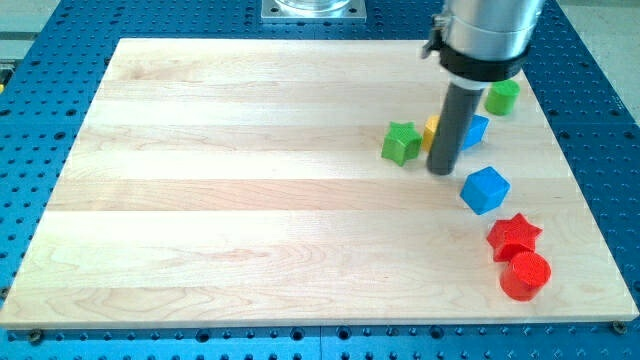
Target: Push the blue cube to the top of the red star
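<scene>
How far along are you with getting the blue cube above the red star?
Nearly done: the blue cube already sits just above the red star, slightly toward the view's left, with a small gap between them. In hand: my tip rests just up-left of the cube, apparently not touching it. Left: perhaps a small nudge rightward and down to centre it over the star.

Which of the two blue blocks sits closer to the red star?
The blue cube, just above the red star; the other blue block lies behind my tip.
</scene>
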